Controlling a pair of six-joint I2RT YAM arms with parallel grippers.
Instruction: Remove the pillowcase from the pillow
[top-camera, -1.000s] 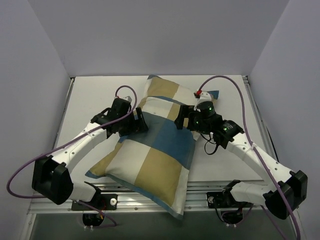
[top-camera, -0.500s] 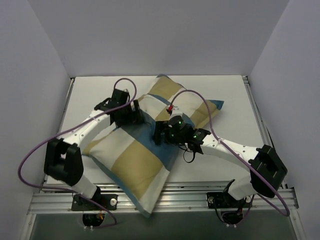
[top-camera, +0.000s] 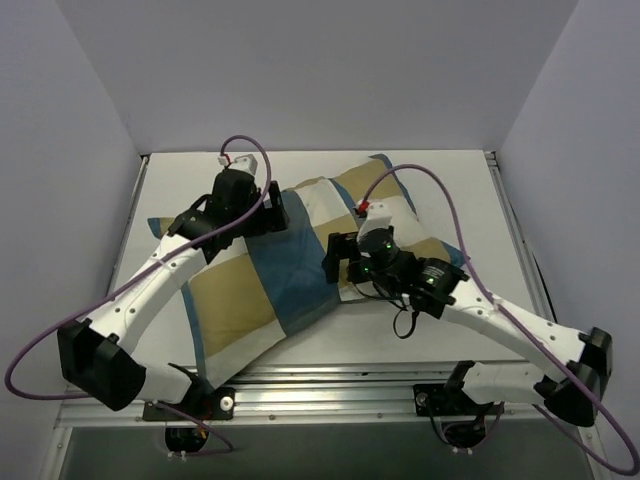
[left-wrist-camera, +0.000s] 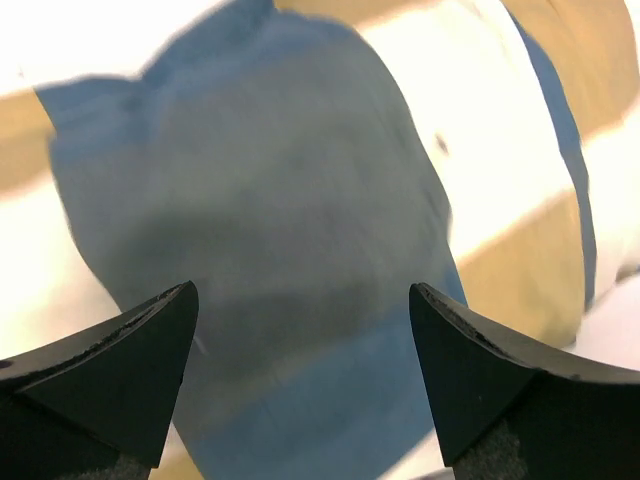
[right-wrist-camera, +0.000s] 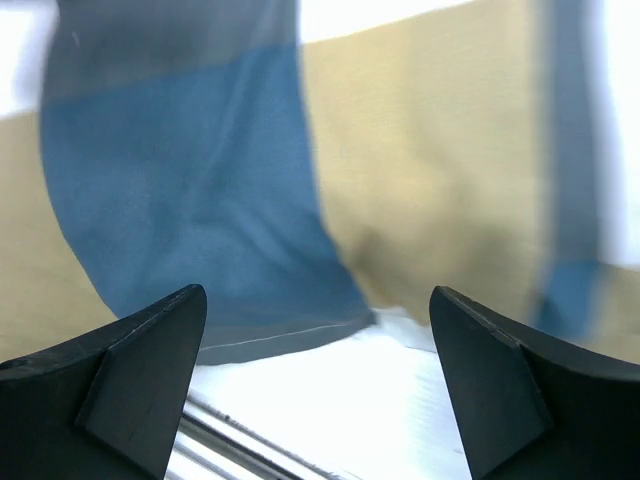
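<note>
The pillowcase (top-camera: 290, 275), patchwork blue, tan and cream, covers the pillow and lies diagonally from the near left to the far right of the table. The white pillow itself is hidden inside it. My left gripper (top-camera: 274, 212) is open just above the case's far-left part; the left wrist view shows its jaws (left-wrist-camera: 300, 370) wide apart over a blue block (left-wrist-camera: 280, 200). My right gripper (top-camera: 335, 258) is open over the case's near edge; the right wrist view shows its jaws (right-wrist-camera: 318, 375) apart above the blue hem (right-wrist-camera: 180, 180) and bare table.
The white table (top-camera: 450, 170) is walled at the back and on both sides. A metal rail (top-camera: 330, 385) runs along the front edge and also shows in the right wrist view (right-wrist-camera: 230, 430). Purple cables loop over both arms.
The covered pillow has swung: its near end moved left and back onto the table, its far end right. My left gripper moved farther back; my right gripper moved left onto the case.
</note>
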